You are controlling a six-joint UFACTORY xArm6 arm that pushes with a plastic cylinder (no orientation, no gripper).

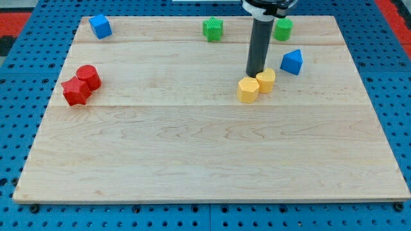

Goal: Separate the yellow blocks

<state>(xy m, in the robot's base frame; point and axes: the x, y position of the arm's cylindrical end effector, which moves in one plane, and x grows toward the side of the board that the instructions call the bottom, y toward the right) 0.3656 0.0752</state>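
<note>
Yellow blocks sat touching, right of board centre: larger yellow block [248,90], smaller yellow block [266,80]. Tip [255,74] stood just above their junction, no jaws, holding nothing. Separation not yet done; wedging apart remained. Blue block [292,62] near.
</note>
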